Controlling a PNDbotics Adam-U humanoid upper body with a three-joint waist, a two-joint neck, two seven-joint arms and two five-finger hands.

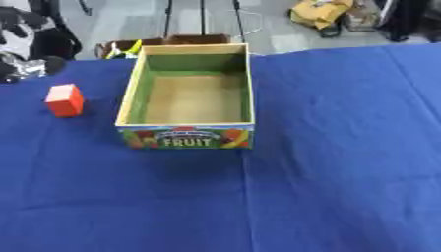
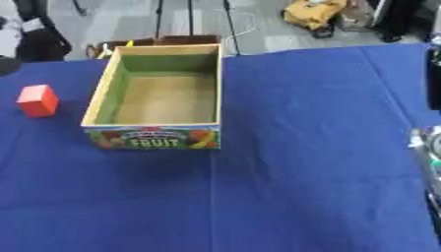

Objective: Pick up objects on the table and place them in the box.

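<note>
- A big blue cloth [image 1: 344, 172] covers the table.
- A cardboard box [image 1: 129, 91] sits on the cloth, a bit left of the middle and toward the far side. It is open on top, and only its plain brown floor shows inside.
- The inside walls of the box are green. The front wall has bright fruit pictures and the word "FRUIT" on it.
- A small red-orange block [image 1: 65, 100] stands on the cloth to the left of the box — near it, but not touching.
- The robot's left hand [image 1: 24, 68] shows at the far left edge, just beyond the block. It is black and silver. It is too blurry to tell if the fingers are wide or curled, and it is not touching the block.
- In the right eye view, a thin blurry grey part [image 2: 428, 162] shows at the right edge. It is part of the right arm or hand — which of the two cannot be made out.
</note>
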